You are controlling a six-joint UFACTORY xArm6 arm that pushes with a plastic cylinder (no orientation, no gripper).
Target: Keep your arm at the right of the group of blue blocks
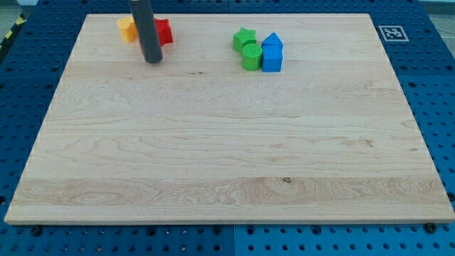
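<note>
Two blue blocks stand together near the view's top, right of centre: a blue block with a pointed top (271,42) and a blue cube (272,59) just below it. Two green blocks touch them on their left: a green star-like block (244,38) and a green cylinder (251,57). My tip (153,60) is on the board far to the left of the blue blocks, at the view's top left. It touches none of the blue or green blocks.
A red block (164,32) sits just right of the rod and an orange block (126,29) just left of it, both partly hidden behind the rod. The wooden board (227,156) lies on a blue perforated table, with a marker tag (392,33) at the top right.
</note>
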